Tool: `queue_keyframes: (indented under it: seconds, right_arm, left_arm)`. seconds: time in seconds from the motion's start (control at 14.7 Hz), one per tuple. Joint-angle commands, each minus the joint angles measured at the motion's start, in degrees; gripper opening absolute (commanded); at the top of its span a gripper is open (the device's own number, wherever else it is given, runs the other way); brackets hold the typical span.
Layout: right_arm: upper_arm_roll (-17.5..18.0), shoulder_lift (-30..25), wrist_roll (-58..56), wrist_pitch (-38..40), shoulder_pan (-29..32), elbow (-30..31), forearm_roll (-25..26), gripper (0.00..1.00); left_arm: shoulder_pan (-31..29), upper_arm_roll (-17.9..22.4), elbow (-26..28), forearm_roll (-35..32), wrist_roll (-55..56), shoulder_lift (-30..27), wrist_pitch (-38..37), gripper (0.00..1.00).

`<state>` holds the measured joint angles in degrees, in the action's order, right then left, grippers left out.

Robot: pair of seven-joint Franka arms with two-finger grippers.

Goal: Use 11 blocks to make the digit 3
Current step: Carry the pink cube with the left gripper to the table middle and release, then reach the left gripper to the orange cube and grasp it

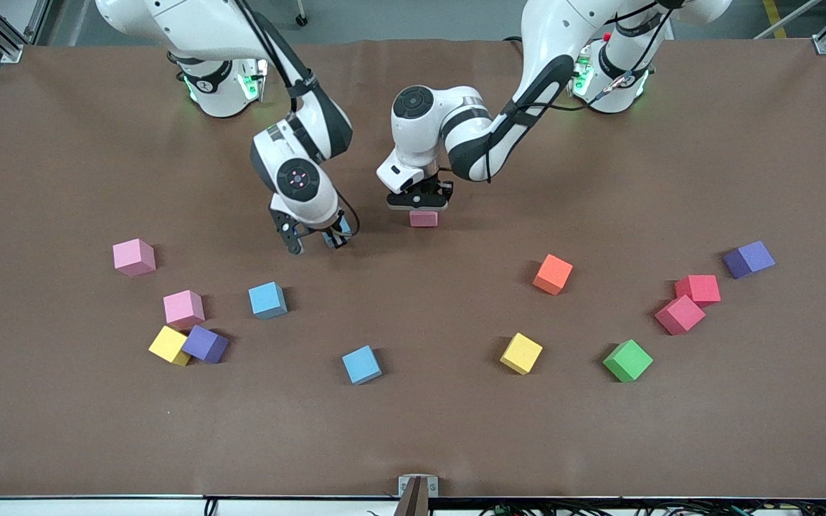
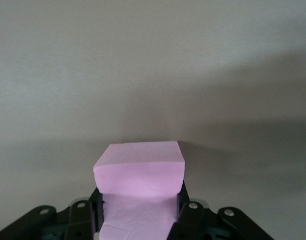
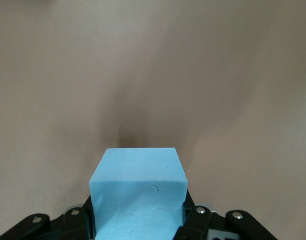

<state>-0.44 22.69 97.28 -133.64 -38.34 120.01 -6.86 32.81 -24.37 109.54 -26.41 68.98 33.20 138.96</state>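
Mostly hidden: left gripper (image 1: 420, 208) fingers clamp pink block (image 2: 139, 172); right gripper (image 1: 316, 242) fingers clamp blue block (image 3: 138, 182).

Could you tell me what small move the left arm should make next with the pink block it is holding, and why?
Probably lower it the last bit and release. The left end effector is shut on the pink block, which hangs just over bare table mid-table. The right end effector holds a light blue block beside it, apparently next.

Pink block (image 2: 139, 172); light blue block (image 3: 138, 187); brown table (image 1: 413, 430).
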Motion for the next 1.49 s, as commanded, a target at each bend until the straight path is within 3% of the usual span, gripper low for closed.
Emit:
queue_keyframes:
  seconds: [0.0, 0.07, 0.14, 0.48, 0.82, 1.15, 1.43]
  right_arm:
    - [-0.7, -3.8, 5.9, -4.7, -2.3, 5.7, -0.8, 0.24]
    - [-0.7, -4.5, 6.0, -5.5, -2.4, 6.4, -0.8, 0.24]
    - [-0.7, -4.6, 6.3, -6.4, -2.4, 7.0, -0.9, 0.24]
    - [-0.6, -4.7, 14.5, -10.5, -3.4, 7.3, -0.9, 0.24]
    - [-0.6, -4.1, 17.2, -12.2, -4.8, 6.6, -3.2, 0.24]
    - [-0.6, -2.1, 20.2, -12.1, -7.2, 3.5, -5.5, 0.24]
    - [-0.6, 2.3, 24.3, -12.3, -9.1, -0.7, -5.7, 0.24]
  left_arm:
    - [0.0, -0.1, -0.2, -1.3, -0.3, 0.9, 1.1, 0.54]
    - [-0.3, -0.1, -0.2, -1.1, 0.8, 1.0, 1.1, 0.85]
    - [-0.3, -0.1, -0.1, -0.9, 0.9, 1.0, 1.1, 1.00]
    - [-2.1, -0.9, -0.5, 0.6, 0.6, -6.0, -5.0, 1.00]
    - [-10.3, -1.2, -0.7, 10.2, -0.1, -15.0, -9.8, 1.00]
    - [-24.3, -1.0, -2.0, 10.7, 0.5, -15.4, -12.8, 1.00]
    - [-31.1, -0.9, -1.3, 10.8, 2.0, -13.1, -13.5, 1.00]
